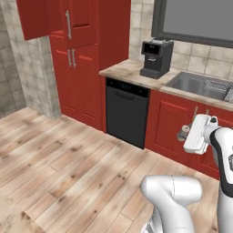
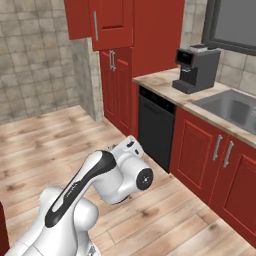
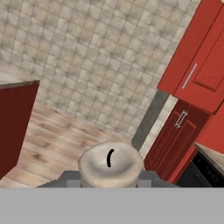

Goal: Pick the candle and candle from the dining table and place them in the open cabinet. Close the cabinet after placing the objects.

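While the tall red cabinet (image 1: 75, 63) stands against the tiled wall with an upper door swung open, the black dishwasher (image 1: 126, 111) sits beside it under the tabletop (image 1: 132, 72) carrying a coffee machine (image 1: 156, 58). Out over the wooden floor (image 1: 63, 168), the gripper (image 3: 110, 181) is clamped on a squat tan candle (image 3: 111, 165) with a dark wick.

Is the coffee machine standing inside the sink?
No, the coffee machine stands on the counter, to the left of the sink.
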You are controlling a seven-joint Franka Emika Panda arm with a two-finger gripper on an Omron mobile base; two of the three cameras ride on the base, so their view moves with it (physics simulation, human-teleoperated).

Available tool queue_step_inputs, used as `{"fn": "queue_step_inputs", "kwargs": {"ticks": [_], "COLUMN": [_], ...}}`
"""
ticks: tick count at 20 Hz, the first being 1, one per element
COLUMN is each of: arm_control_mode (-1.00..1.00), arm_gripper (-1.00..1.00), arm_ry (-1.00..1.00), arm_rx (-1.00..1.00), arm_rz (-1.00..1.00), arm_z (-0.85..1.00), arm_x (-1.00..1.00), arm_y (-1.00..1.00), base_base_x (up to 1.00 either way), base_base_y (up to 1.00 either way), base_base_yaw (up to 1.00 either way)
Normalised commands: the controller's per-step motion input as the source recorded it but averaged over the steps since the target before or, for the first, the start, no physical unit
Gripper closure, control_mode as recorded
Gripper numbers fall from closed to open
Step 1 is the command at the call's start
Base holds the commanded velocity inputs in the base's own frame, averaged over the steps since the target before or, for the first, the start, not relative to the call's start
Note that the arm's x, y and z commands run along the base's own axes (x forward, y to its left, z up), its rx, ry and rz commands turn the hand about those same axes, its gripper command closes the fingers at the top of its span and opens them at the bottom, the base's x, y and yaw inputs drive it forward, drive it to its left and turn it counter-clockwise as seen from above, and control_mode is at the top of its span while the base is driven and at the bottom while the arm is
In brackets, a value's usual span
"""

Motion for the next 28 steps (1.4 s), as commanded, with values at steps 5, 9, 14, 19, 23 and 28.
{"fn": "queue_step_inputs", "kwargs": {"ticks": [5,9,14,19,23,28], "arm_control_mode": [1.00,1.00,1.00,1.00,1.00,1.00], "arm_gripper": [1.00,1.00,1.00,1.00,1.00,1.00], "arm_ry": [0.00,0.00,0.00,0.00,0.00,0.00], "arm_rx": [0.00,0.00,0.00,0.00,0.00,0.00], "arm_rz": [0.00,0.00,0.00,0.00,0.00,0.00], "arm_z": [0.00,0.00,0.00,0.00,0.00,0.00], "arm_x": [0.00,0.00,0.00,0.00,0.00,0.00], "arm_y": [0.00,0.00,0.00,0.00,0.00,0.00], "base_base_x": [0.73,0.67,0.70,0.67,0.72,0.97], "base_base_y": [0.20,0.38,0.42,0.55,0.54,-0.72], "base_base_yaw": [-0.14,-0.16,-0.17,-0.19,-0.18,-0.09]}}
